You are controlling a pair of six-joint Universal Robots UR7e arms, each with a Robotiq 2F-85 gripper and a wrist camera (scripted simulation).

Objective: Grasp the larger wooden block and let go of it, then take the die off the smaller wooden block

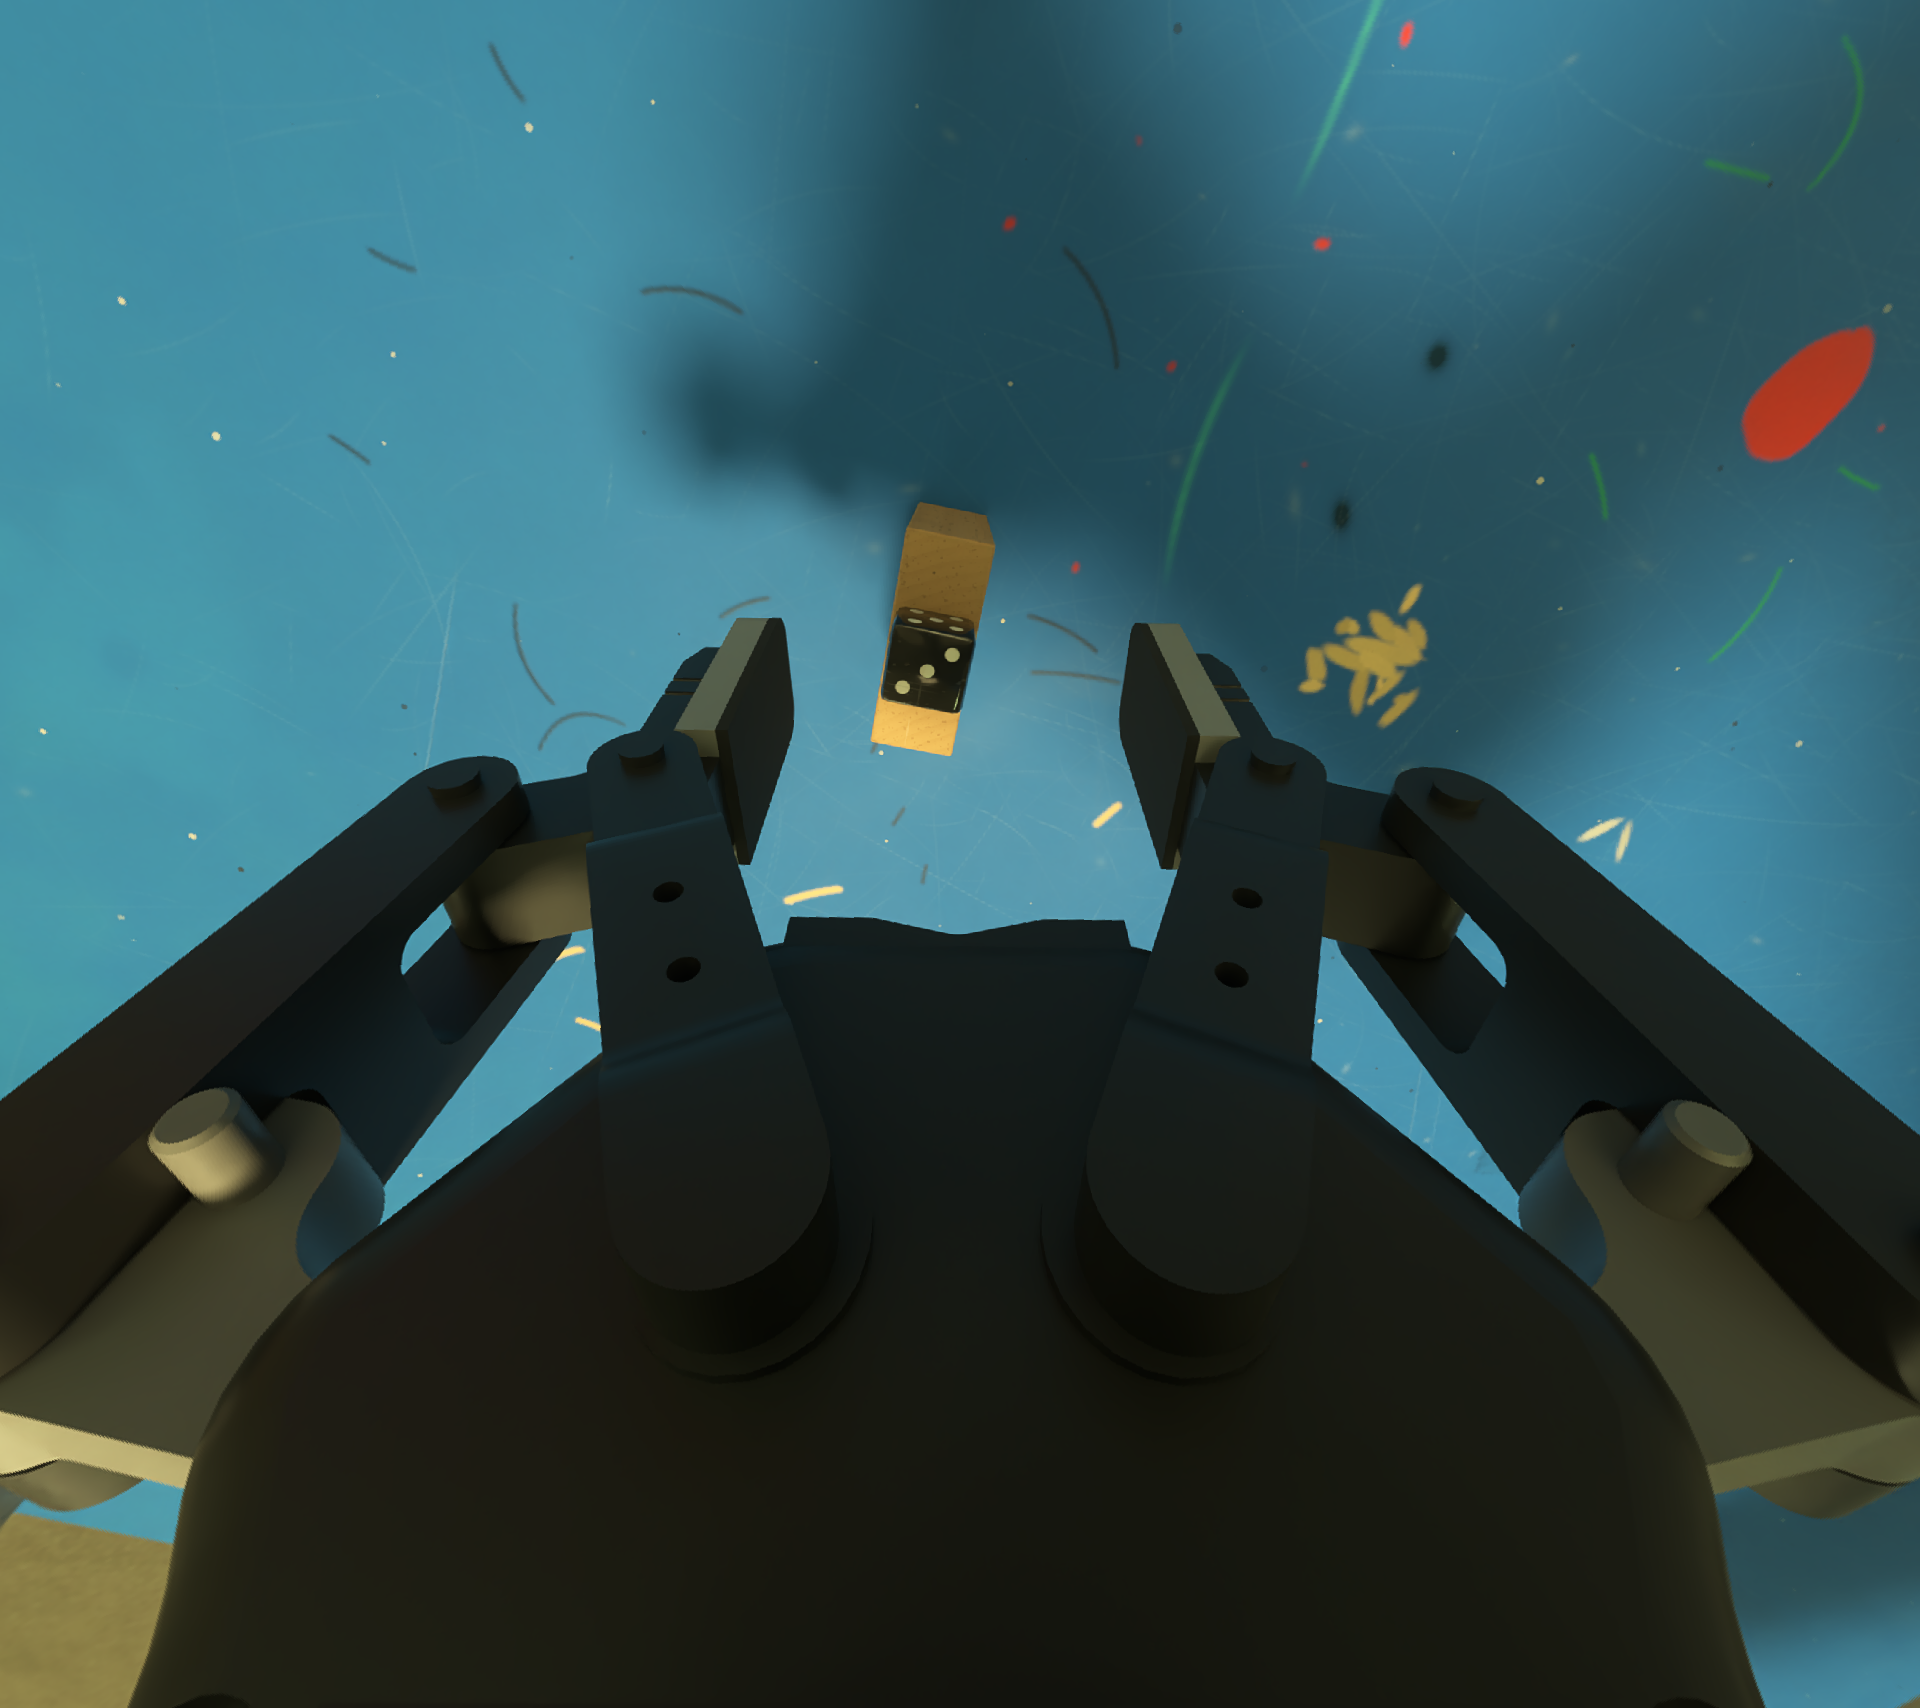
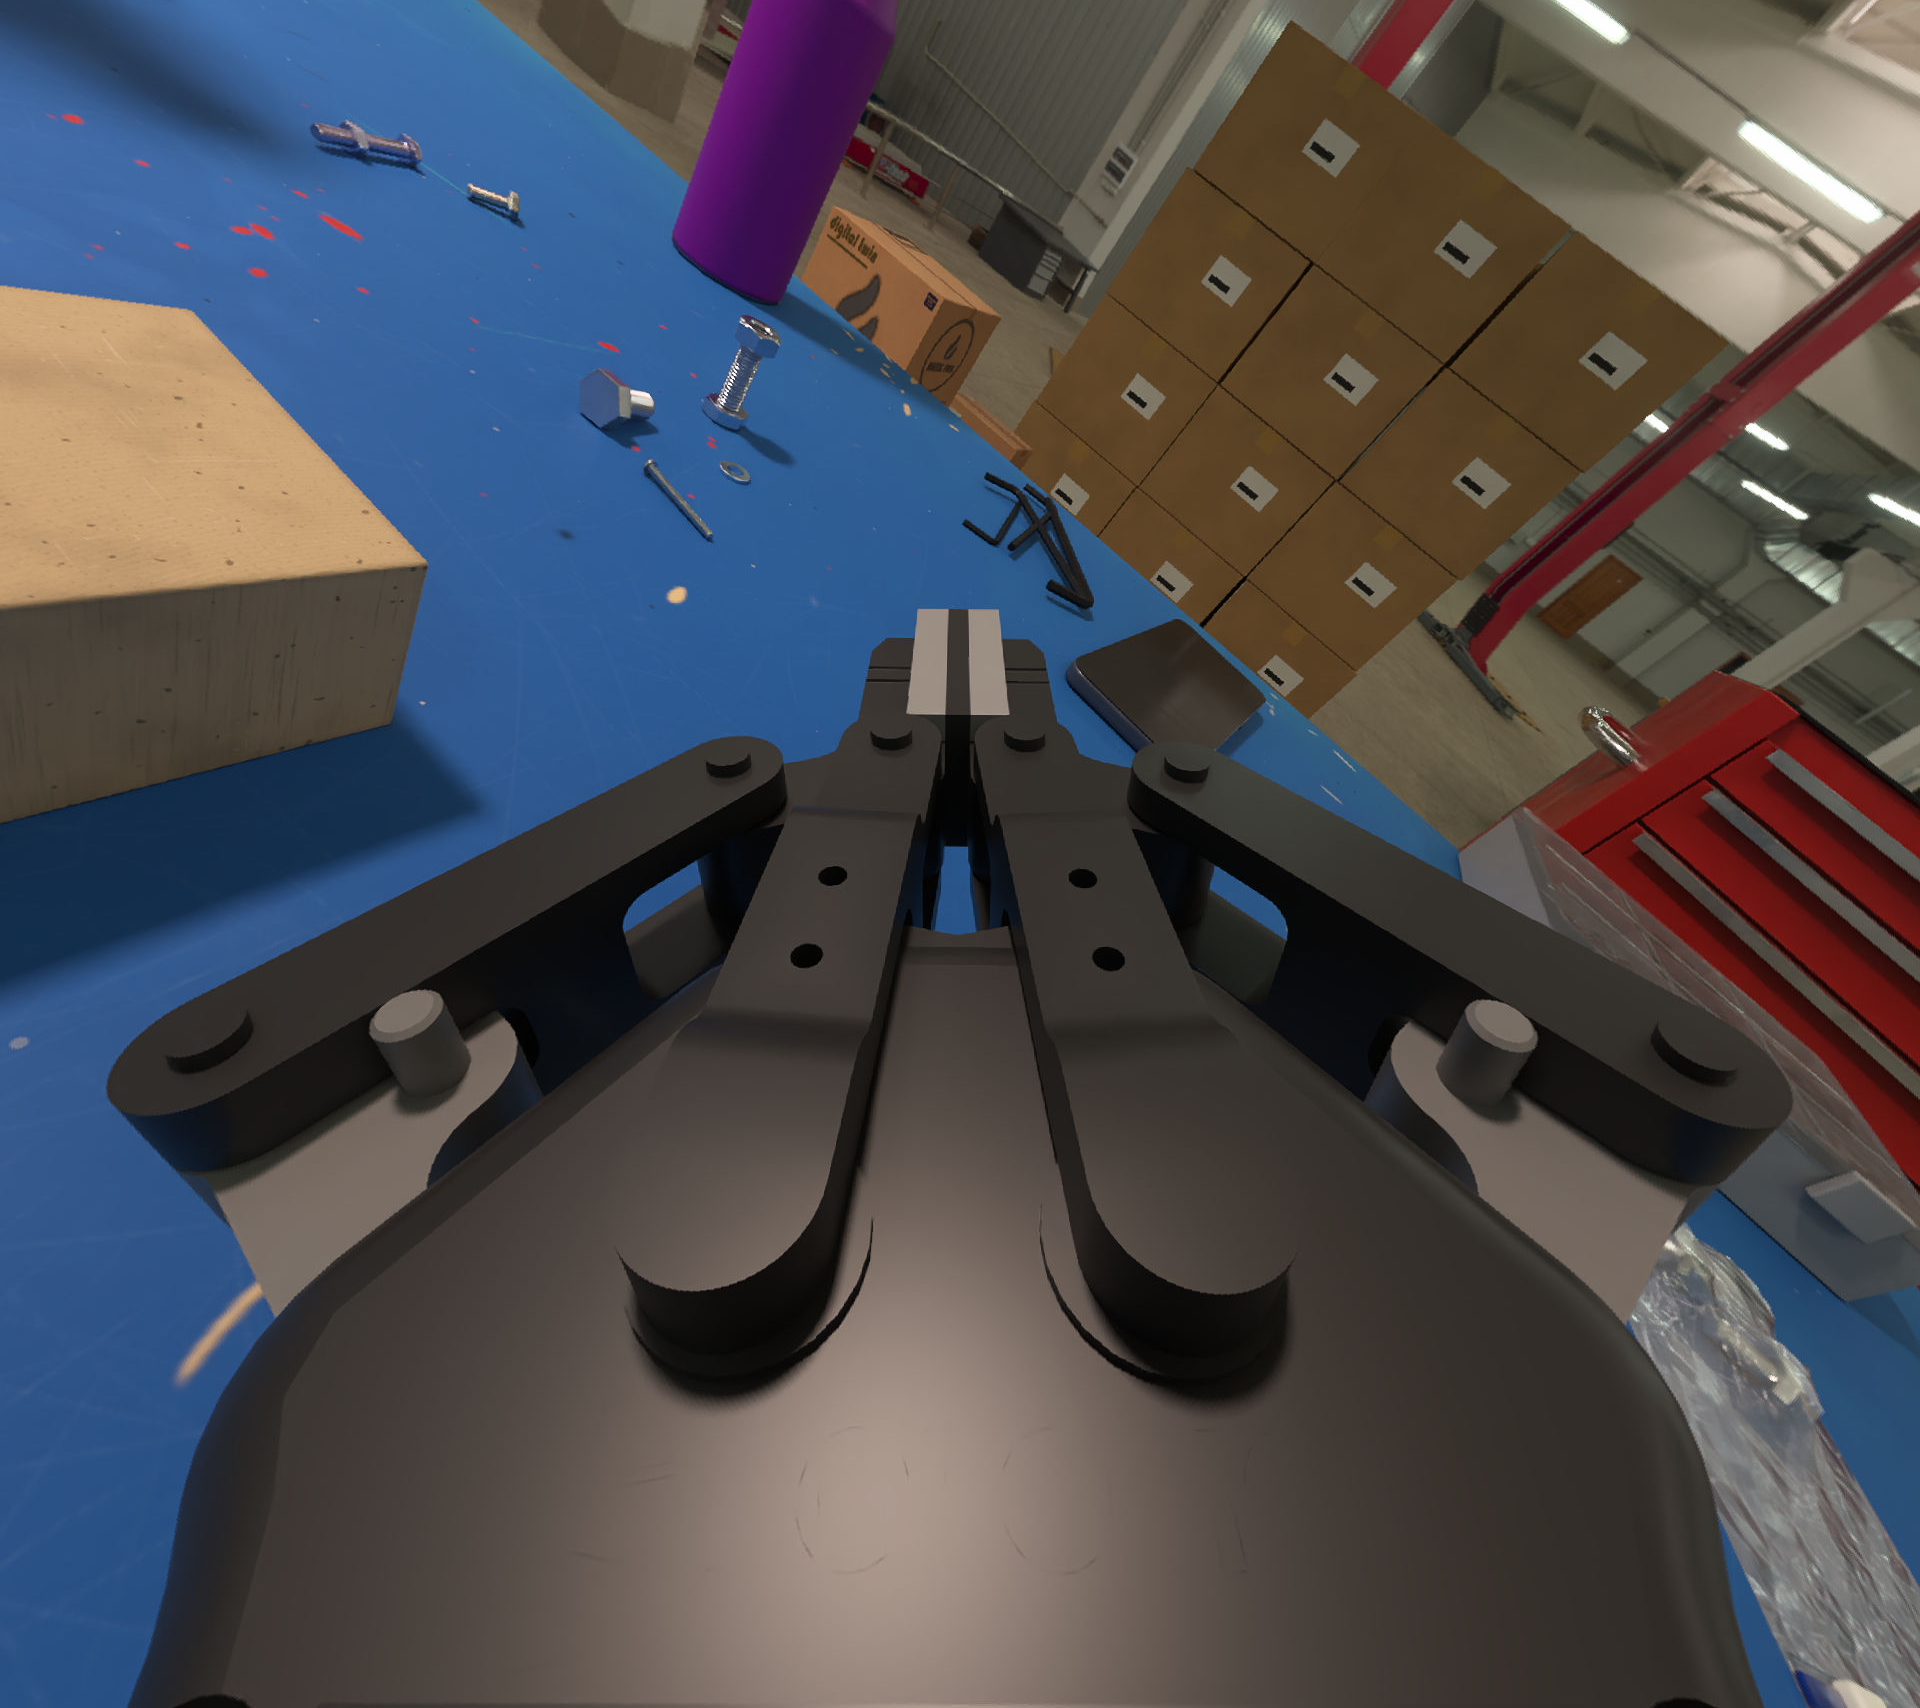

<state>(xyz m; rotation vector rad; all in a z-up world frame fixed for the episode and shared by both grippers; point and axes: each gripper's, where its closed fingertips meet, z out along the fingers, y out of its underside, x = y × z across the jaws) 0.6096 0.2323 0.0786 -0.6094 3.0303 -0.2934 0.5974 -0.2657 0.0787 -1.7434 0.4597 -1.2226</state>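
In the left wrist view, the smaller wooden block (image 1: 940,562) lies on the blue table, a narrow oblong seen from above. A black die (image 1: 927,661) with pale pips sits on its near end. My left gripper (image 1: 956,702) is open and empty, high above them, with the die between the lines of its two fingers. In the right wrist view, the larger wooden block (image 2: 177,536) lies on the table at the left. My right gripper (image 2: 958,661) is shut and empty, low over the table to the right of that block, apart from it.
A purple bottle (image 2: 795,100) stands at the table's far edge. Bolts (image 2: 740,380), a nail (image 2: 677,500) and a washer lie in front of it. Hex keys (image 2: 1034,531) and a dark phone (image 2: 1169,682) lie near the right edge. A red tool cabinet (image 2: 1766,869) stands beyond the table.
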